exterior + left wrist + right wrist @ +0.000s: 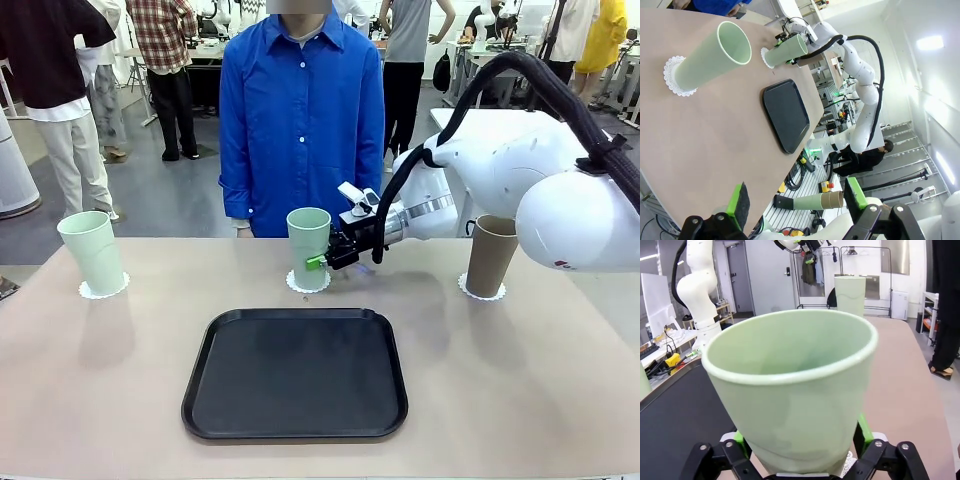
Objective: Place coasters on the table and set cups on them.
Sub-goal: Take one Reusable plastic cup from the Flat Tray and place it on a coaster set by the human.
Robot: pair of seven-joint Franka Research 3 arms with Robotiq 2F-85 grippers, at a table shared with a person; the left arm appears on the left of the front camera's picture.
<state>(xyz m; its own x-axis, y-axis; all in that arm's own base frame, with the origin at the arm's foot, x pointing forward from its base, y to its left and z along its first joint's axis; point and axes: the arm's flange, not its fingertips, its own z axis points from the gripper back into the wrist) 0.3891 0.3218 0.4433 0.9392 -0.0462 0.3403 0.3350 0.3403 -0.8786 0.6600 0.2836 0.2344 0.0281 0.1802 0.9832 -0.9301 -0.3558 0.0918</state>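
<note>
- My right gripper (322, 259) is at the middle green cup (309, 246), in the centre of the frame; its fingers stand on both sides, and I cannot tell if they press it.
- This cup stands on a coaster (307, 284) behind the black tray (295, 374).
- My left gripper (796, 201) is wide open and holds nothing.
- The other green cup (92, 251) is at the left, the brown cup (491, 255) at the right, each on its coaster, on the table (100, 380).

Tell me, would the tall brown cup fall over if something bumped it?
Probably. The tall taupe-brown matte tumbler narrows toward its base, so a nudge near the rim could tip it. It looks empty and light. The thin white scalloped paper coaster beneath it likely adds no grip, and might let it slide.
</note>
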